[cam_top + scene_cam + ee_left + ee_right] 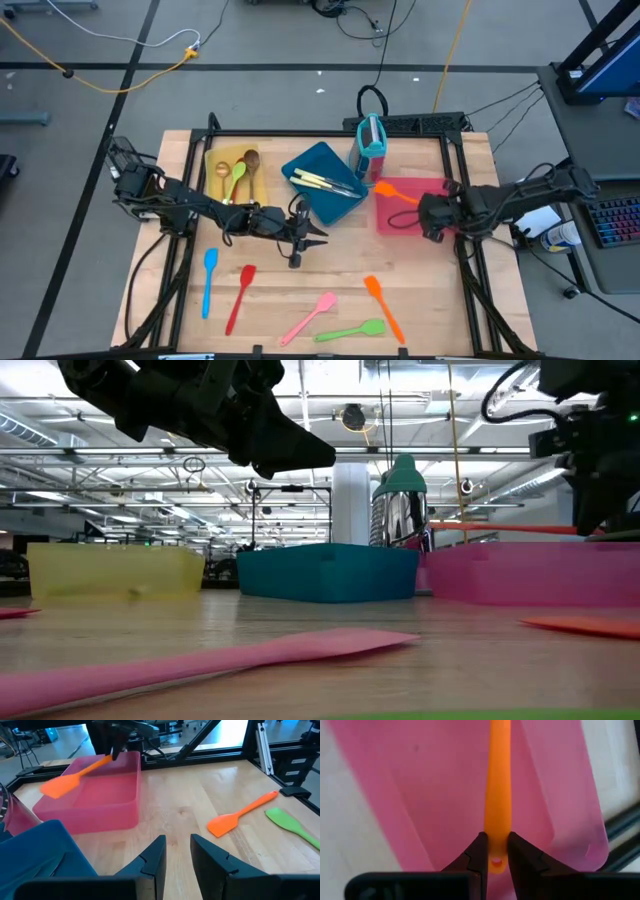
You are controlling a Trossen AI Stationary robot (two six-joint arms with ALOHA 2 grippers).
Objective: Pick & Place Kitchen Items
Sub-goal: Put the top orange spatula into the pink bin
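Right gripper (494,851) clamps the smooth orange spatula's (394,191) slim handle above the translucent pink tray (440,223). Left gripper (176,851): fingers slightly apart, empty.

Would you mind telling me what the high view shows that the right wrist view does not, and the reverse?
Only the high view shows the whole table: the yellow tray, the blue tray, the teal holder, the left gripper empty over bare wood, and five utensils lying loose along the near edge, among them the blue spatula.

Only the right wrist view shows the grip close up: the right gripper shut on the handle end of the orange spatula.

Both show that spatula held over the pink tray.
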